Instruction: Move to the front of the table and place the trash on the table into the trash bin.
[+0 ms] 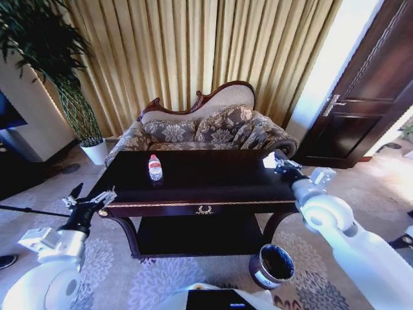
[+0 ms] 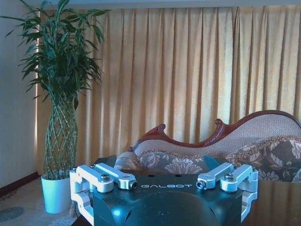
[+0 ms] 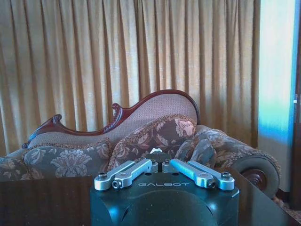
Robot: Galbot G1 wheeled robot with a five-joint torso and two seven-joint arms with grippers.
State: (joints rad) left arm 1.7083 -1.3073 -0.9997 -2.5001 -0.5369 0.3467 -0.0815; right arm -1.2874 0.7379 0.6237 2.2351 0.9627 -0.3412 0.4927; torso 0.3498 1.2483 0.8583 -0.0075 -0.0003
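The dark glossy table stands straight ahead of me. A clear bottle with a red cap stands upright on its left half. My right gripper hovers over the table's right far corner, shut on a white paper scrap. In the right wrist view that gripper has its links drawn together, and a bit of white paper shows at the tips. My left gripper hangs open at the table's left front corner, empty; its fingers are spread wide. The round dark trash bin sits on the carpet at the table's right front leg.
A carved patterned sofa stands behind the table, before gold curtains. A tall plant in a white pot is at the far left. A dark door is at the right. Patterned carpet surrounds the table.
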